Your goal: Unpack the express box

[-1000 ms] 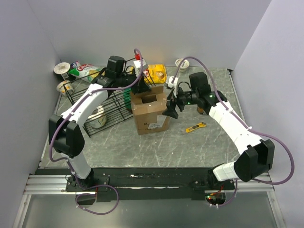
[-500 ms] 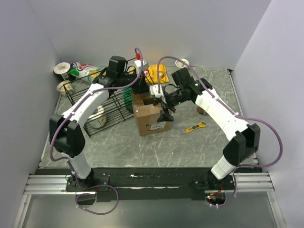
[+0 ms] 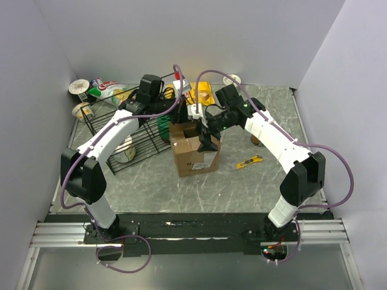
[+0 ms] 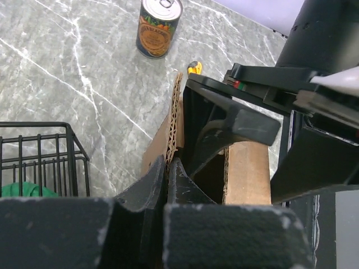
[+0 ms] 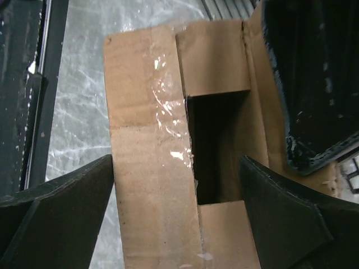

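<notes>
A: express box (image 3: 195, 152), where?
B: middle of the table (image 3: 242, 184); upright; just beside the black wire basket (image 3: 115, 130); top flaps parted, dark gap between them; clear tape along one flap.
A: left gripper (image 4: 166, 166)?
B: pinched tight on the edge of a raised cardboard flap of the box; fingers meet on it.
A: right gripper (image 5: 176, 171)?
B: jaws spread wide over the opening, one finger each side; grips nothing.
A: extras?
B: yellow cutter (image 3: 249, 162) flat on the table, right of the box, apart; can (image 4: 159, 27) upright beyond.
</notes>
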`<action>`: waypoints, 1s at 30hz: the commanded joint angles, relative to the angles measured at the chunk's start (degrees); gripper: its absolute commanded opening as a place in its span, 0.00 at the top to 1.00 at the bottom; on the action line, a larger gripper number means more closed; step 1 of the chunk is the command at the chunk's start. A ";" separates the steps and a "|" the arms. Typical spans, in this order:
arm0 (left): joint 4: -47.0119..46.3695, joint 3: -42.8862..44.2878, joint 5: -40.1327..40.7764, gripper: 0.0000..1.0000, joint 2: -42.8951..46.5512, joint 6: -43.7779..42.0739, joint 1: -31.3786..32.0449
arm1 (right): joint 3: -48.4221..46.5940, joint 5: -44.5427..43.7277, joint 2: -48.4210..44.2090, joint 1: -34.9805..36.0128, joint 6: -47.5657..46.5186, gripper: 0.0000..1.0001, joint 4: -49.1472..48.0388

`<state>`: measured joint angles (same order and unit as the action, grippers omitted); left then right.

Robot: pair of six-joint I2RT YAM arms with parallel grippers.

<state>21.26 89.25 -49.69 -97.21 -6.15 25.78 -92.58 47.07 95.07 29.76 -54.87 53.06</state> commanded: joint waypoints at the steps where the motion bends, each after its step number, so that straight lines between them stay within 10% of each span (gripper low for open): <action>1: 1.42 -0.92 -0.94 0.99 2.02 2.20 0.59 | 0.20 -1.72 0.38 0.39 0.11 0.08 1.78; 10: 0.28 -1.71 3.37 0.99 0.88 4.30 0.06 | 2.19 -3.72 -5.04 2.32 -0.41 0.34 4.52; 21: -1.66 -1.98 3.02 0.99 -1.76 8.88 -0.82 | 48.10 -26.15 -40.48 14.10 -11.31 0.88 -47.16; 27: -2.44 -2.42 2.67 0.99 -2.46 9.93 -0.82 | 51.43 -28.26 -44.70 14.71 -13.59 0.91 -43.47; 30: -3.15 -2.59 1.80 0.99 -2.90 11.07 -0.91 | 55.31 -28.18 -48.04 14.80 -13.34 0.73 -42.52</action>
<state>17.23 88.03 -49.41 -98.43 3.22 24.93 -41.65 21.26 49.89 44.12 -67.51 8.29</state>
